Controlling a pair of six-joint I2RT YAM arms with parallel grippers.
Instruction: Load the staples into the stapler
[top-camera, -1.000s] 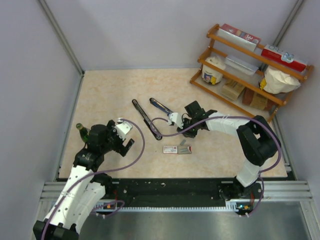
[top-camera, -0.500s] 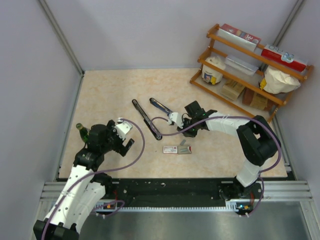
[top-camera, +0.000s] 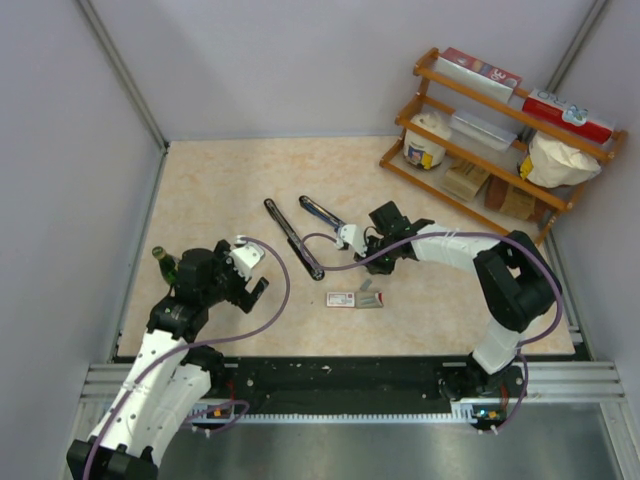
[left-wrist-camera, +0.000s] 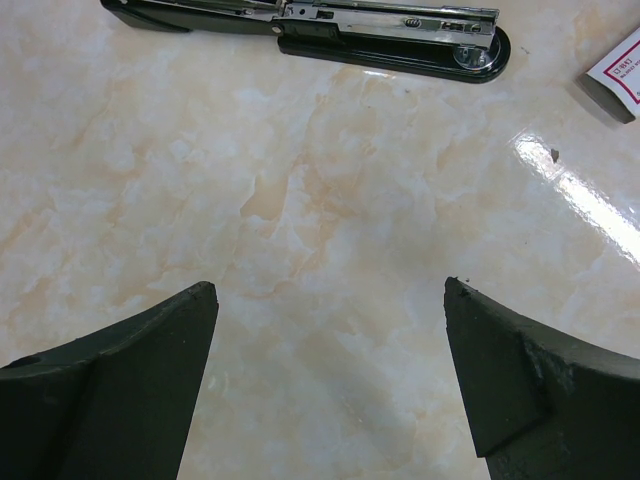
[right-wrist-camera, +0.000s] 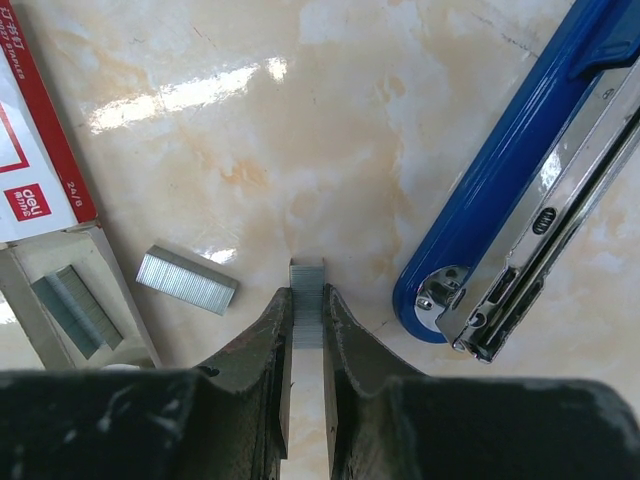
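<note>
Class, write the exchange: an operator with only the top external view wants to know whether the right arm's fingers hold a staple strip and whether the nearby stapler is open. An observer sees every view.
Operator: From above I can't tell. Is anything held?
Observer: Yes, the right fingers pinch one staple strip.
Operator: And the stapler beside them?
Observer: The blue stapler lies open, metal channel exposed.

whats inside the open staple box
Two grey strips of staples lie in the box's open tray. Whatever sits under the red-printed white cover is hidden, and the right gripper, shut on another strip, blocks the tray's near end.
</note>
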